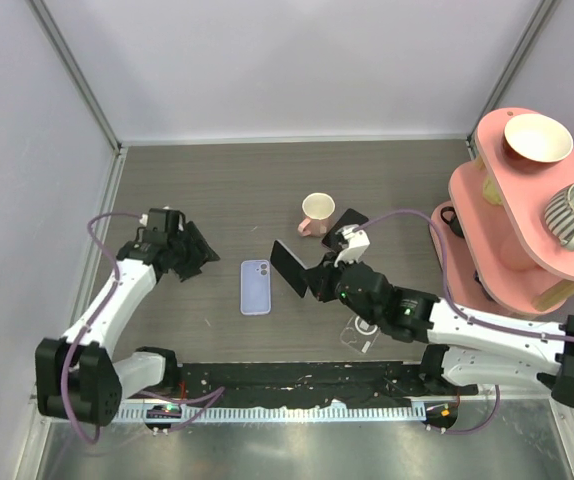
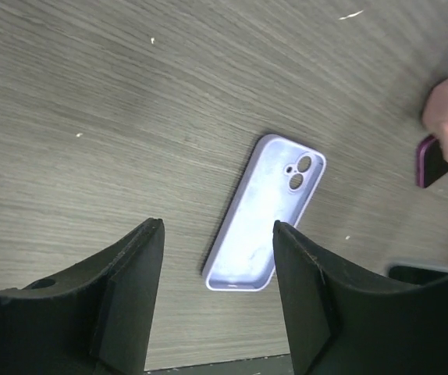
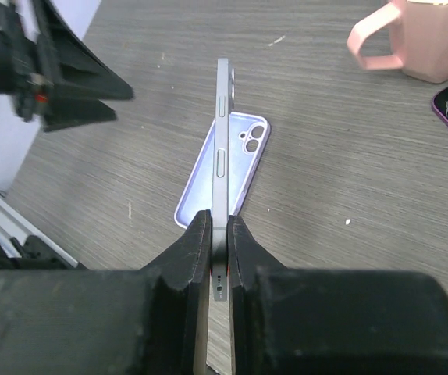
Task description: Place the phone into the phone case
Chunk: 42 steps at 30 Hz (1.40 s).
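A pale lilac phone case (image 1: 256, 286) lies open side up on the table; it also shows in the left wrist view (image 2: 264, 213) and the right wrist view (image 3: 243, 152). My right gripper (image 1: 317, 280) is shut on a dark phone (image 1: 290, 268), held edge-on (image 3: 222, 148) above and just right of the case. The jaws (image 3: 220, 234) clamp the phone's bottom end. My left gripper (image 1: 195, 258) is open and empty, left of the case, its fingers (image 2: 134, 289) wide apart above the table.
A pink mug (image 1: 316, 213) and a second dark phone with a purple rim (image 1: 348, 222) lie behind the case. A pink rack (image 1: 527, 200) with a bowl and a striped cup stands at the right. A small clear item (image 1: 360, 335) lies under the right arm.
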Each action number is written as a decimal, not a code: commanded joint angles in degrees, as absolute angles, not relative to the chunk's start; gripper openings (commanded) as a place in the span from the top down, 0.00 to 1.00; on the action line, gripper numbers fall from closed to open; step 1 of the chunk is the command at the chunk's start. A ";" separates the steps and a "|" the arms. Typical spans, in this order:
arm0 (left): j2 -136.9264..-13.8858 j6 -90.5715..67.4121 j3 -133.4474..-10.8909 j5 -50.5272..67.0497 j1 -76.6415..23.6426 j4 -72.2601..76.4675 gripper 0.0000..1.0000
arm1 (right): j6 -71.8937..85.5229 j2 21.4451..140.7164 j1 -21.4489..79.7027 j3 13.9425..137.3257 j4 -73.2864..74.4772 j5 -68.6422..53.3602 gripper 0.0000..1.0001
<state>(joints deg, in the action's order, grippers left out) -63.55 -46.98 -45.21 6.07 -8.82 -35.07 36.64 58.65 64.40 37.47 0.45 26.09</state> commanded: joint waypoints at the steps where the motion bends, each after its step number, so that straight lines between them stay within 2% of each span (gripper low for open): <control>1: -70.21 -42.28 -45.44 7.56 -11.24 -29.62 0.40 | 40.78 52.13 64.60 37.36 -2.55 29.53 0.99; 6: -80.84 -39.47 -47.63 7.82 -17.57 -25.23 0.45 | 40.25 47.82 64.60 35.69 -1.06 30.94 0.99; 10: -91.38 -38.32 -52.20 8.09 -21.00 -25.40 0.54 | 39.82 44.65 64.60 34.63 -0.35 31.90 0.99; 15: -94.75 -40.16 -52.03 7.12 -21.53 -25.05 0.59 | 39.11 41.49 64.60 34.19 2.02 32.61 0.99; 18: -94.31 -42.27 -50.54 6.51 -21.53 -25.31 0.72 | 38.59 40.78 64.60 33.93 2.37 33.05 0.99; 19: -93.87 -44.45 -49.49 6.42 -21.53 -25.66 0.84 | 38.41 40.87 64.60 33.84 2.37 33.13 0.99; 20: -92.39 -45.86 -48.87 6.33 -21.53 -25.75 0.91 | 38.32 40.87 64.60 33.84 2.37 33.13 0.99; 21: -91.33 -48.05 -48.00 6.07 -21.53 -25.66 0.98 | 38.41 40.96 64.60 33.75 2.37 33.13 0.99; 22: -90.27 -50.43 -45.73 5.80 -21.53 -25.32 1.00 | 38.50 40.96 64.60 33.66 2.46 33.13 0.99; 26: -84.03 -65.87 -38.60 7.91 -22.32 -21.98 1.00 | 38.76 41.13 64.60 33.40 2.11 32.43 0.99; 30: -81.30 -72.57 -37.61 4.41 -25.57 -25.38 1.00 | 38.94 41.92 64.60 32.52 0.53 31.29 0.99; 31: -81.21 -73.73 -38.66 3.35 -26.97 -28.71 0.99 | 39.11 42.18 64.60 32.35 0.53 30.68 0.99; 33: -81.56 -75.14 -39.63 2.46 -27.77 -31.28 0.87 | 39.46 42.89 64.60 32.08 0.35 30.06 0.99; 34: -81.74 -75.32 -40.51 2.37 -28.12 -33.29 0.78 | 39.90 43.06 64.60 31.73 0.35 29.19 0.99; 36: -81.21 -75.58 -40.78 2.98 -28.21 -34.27 0.71 | 40.86 43.24 64.60 31.03 0.26 28.13 0.99; 37: -79.64 -76.11 -40.69 3.25 -28.30 -34.45 0.51 | 41.30 43.33 64.60 29.81 -1.74 27.60 0.99; 38: -78.67 -76.46 -40.52 3.34 -28.21 -34.54 0.40 | 42.35 43.50 64.60 28.92 -4.11 25.94 0.99; 40: -76.21 -76.82 -40.69 2.90 -28.21 -35.06 0.21 | 43.67 44.73 64.60 26.03 -6.93 24.18 0.99; 42: -73.05 -75.86 -41.57 0.46 -28.21 -35.50 0.13 | 45.25 46.31 64.60 24.44 -11.32 21.98 0.99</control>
<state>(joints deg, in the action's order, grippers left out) -78.46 -74.67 -39.94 4.58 -28.14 -31.70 40.99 44.34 64.40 26.65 1.30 26.02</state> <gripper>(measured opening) 0.809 0.138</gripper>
